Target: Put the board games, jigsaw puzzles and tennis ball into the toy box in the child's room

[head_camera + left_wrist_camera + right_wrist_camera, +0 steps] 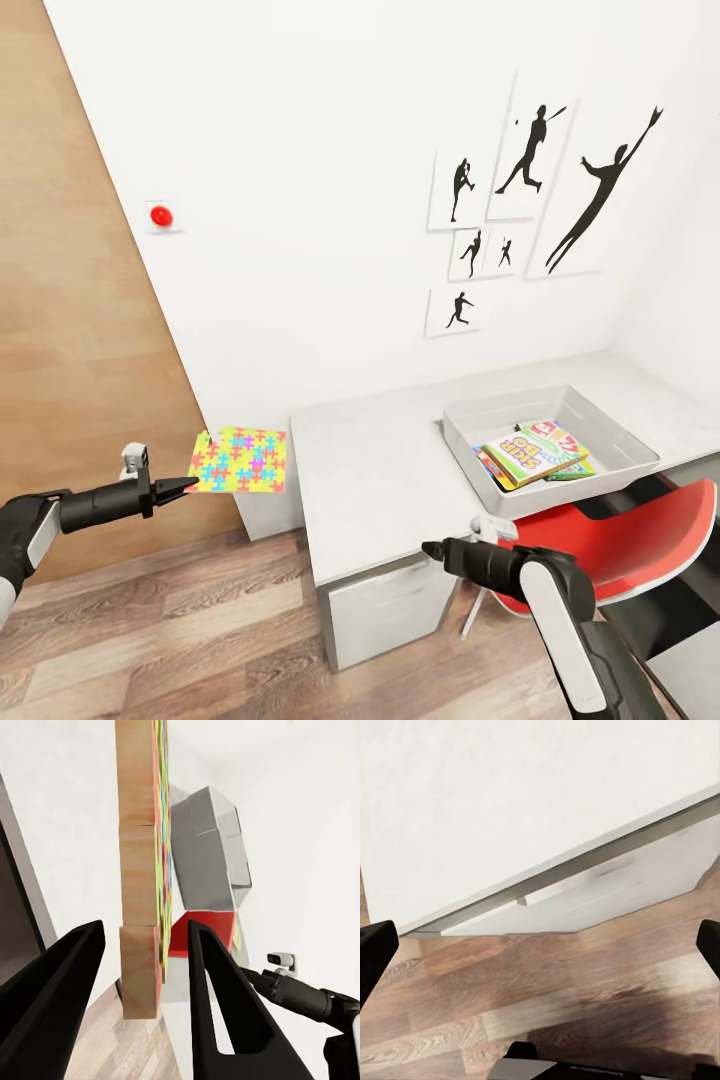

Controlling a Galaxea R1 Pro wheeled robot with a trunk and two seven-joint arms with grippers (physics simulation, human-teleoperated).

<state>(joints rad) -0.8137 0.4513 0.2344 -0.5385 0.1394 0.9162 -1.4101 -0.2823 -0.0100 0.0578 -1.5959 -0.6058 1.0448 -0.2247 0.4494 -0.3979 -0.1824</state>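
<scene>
Gripping one jigsaw puzzle [240,461] by its near-left edge, the left gripper [186,486] held the board flat and level in the air, left of the table [380,470] and over the wood-plank floor [180,630]. In the left wrist view the puzzle [160,870] showed edge-on between the two black fingers [217,1005], its coloured face to one side and a tan wooden backing to the other. The right gripper [428,549] hung low beside the table's near edge, close to a white drawer front [385,610]; its fingertips [375,952] stood at the two sides of the right wrist view, spread wide with nothing between them. On the far right part of the table sat the light-grey toy box [610,440], holding board games [530,452], a yellow-green one uppermost. A red chair [620,545] stood just near of the box. Black silhouette sports pictures [530,190] hung on the white wall, with a red knob [161,215] far to their left.
</scene>
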